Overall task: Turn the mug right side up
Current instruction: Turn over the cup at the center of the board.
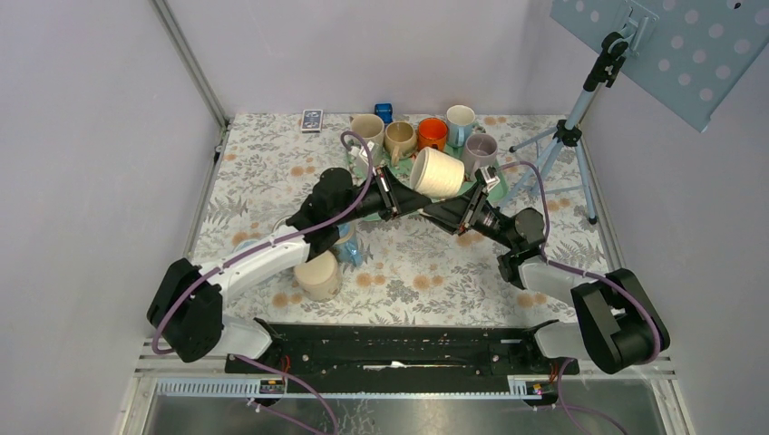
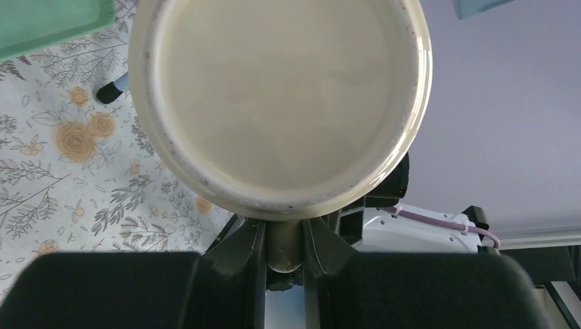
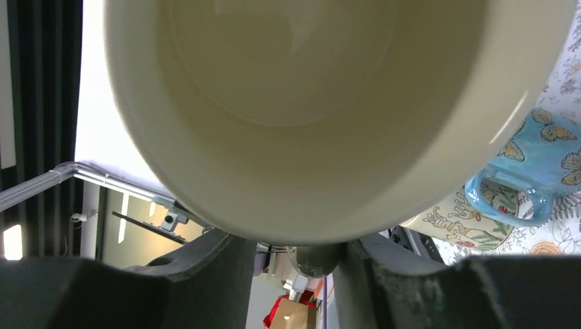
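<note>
- Left wrist: the left gripper (image 2: 284, 236) is clenched on a beige stub (image 2: 284, 252) just under the mug (image 2: 281, 103) (its handle, I judge). The mug's cream round fills the view, and a corner of the tray (image 2: 48, 20) shows beside it.
- Right wrist: the right gripper (image 3: 301, 264) straddles a greyish lump (image 3: 315, 260) below the mug's rim, with a sliver of gap on one side. I cannot tell whether it pinches yet. The mug's mouth gapes at the camera.
- Top: the mug hangs tilted in the air over the tray's near edge, between both grippers. It is clear of the other mugs (image 1: 432, 134) standing on the tray.
- Handling, as I judge it: glazed ceramic, so stiff, fairly heavy, slick under the pads, and liable to chip if dropped. The round body looks too wide to span (and it would roll in the grip). The handle, or the wall pinched at the rim, is the place to hold it.
</note>
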### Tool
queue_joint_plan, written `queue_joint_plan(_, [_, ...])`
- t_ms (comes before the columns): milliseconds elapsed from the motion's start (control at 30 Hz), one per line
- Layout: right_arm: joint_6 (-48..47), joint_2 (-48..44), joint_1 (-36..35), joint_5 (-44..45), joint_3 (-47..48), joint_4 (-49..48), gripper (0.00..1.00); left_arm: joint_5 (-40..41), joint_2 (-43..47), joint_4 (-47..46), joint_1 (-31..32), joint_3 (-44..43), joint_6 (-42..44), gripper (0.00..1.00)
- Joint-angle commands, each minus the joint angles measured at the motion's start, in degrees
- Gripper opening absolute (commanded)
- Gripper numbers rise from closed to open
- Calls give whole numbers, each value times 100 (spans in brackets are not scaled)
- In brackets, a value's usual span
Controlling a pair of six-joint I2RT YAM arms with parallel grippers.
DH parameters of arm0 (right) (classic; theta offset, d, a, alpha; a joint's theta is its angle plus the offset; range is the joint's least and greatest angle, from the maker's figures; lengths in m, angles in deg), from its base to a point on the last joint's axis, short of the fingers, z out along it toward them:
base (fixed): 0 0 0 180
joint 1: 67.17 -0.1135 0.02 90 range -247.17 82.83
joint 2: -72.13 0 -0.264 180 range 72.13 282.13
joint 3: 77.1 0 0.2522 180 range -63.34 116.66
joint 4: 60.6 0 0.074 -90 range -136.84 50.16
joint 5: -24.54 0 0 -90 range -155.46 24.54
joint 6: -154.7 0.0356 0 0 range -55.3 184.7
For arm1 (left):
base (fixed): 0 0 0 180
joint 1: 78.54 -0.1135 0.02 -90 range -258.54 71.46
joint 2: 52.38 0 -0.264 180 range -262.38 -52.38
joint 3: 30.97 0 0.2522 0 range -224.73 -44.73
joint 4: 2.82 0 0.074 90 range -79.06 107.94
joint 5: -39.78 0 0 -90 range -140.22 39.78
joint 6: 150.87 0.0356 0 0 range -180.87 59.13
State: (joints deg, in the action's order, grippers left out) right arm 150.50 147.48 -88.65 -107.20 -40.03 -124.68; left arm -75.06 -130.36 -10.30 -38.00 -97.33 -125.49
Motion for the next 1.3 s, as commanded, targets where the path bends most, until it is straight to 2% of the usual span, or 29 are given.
queue_joint_plan(0, [158,32,12,-168,222,-640,43,-265,63,-1251,-28,-60,-103,0])
queue_joint_plan(100, [159,30,14,-186,232,-652,36,-269,38,-1292,-28,-22,-139,0])
queue_joint_plan(300, [22,-48,15,-245,245,-515,32,-335,-82,-1495,-28,8,-267,0])
queue_joint_plan(600, [-519,-406,19,-206,370,423,0,-406,-130,-1544,-31,69,-201,0])
queue_joint_plan(767, [-1135,-728,17,-99,534,1506,0,-360,-123,-1393,-28,74,-20,0])
queue_joint_plan(833, [-1443,-890,18,-26,611,1912,0,-323,-124,-1339,-28,83,30,5])
queue_joint_plan(933, [-2004,-1103,16,90,841,2828,0,-272,-130,-1290,-28,91,86,24])
queue_joint_plan(1033, [-2442,-1278,12,232,1041,3571,0,-224,-127,-1240,-31,100,140,37])
queue_joint_plan(1133, [-2728,-1392,13,338,1156,4016,0,-162,-110,-1199,-28,114,198,44])
queue_joint_plan(1267, [-3028,-1444,13,454,1272,4481,0,-25,-57,-1032,-32,127,334,49])
